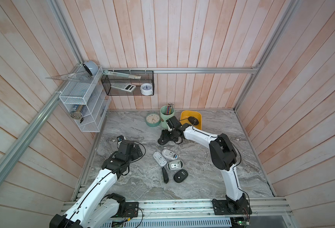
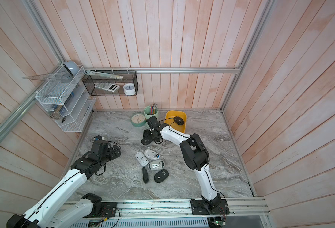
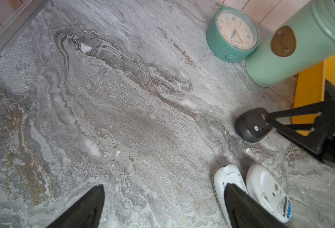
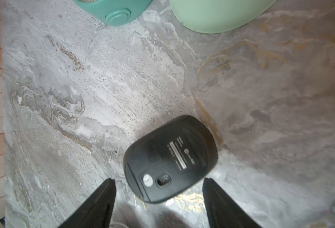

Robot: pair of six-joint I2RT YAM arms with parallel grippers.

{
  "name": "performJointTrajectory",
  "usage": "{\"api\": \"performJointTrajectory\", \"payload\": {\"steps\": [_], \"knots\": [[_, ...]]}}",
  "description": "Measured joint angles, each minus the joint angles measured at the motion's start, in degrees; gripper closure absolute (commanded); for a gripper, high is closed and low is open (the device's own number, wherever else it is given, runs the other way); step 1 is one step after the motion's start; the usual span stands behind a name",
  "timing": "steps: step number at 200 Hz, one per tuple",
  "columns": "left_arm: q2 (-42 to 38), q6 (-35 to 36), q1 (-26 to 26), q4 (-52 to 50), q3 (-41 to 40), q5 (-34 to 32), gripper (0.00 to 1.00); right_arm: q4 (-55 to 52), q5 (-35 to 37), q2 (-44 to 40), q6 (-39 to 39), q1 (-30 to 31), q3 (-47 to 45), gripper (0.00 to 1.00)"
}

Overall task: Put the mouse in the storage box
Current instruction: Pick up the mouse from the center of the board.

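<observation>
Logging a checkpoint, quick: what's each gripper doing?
Left gripper: open, empty.
Right gripper: open, just above the black mouse, not gripping it.

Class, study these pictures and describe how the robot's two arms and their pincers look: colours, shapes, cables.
Both the left arm and right arm have smooth white shell links joined by bulky black joints. A thin black cable runs along each outside. Each stands on a black base plate. The left pincer and right pincer each have two black tapering fingers.
</observation>
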Motion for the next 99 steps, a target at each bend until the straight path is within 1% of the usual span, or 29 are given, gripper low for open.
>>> {"api": "performJointTrajectory", "payload": {"steps": [16,61,99], "knots": [[-0.07,0.0,0.0,0.02,-0.37,0.0,0.0,-0.22,0.0,2.38,1.07,0.0,1.84,0.26],[-0.61,0.0,0.0,0.33,-1.36,0.02,0.0,-2.95,0.98,3.8,2.89,0.0,3.43,0.24],[-0.76,0.0,0.0,0.46,-1.75,0.0,0.0,-4.96,2.38,4.92,2.97,0.26,6.23,0.23]]}}
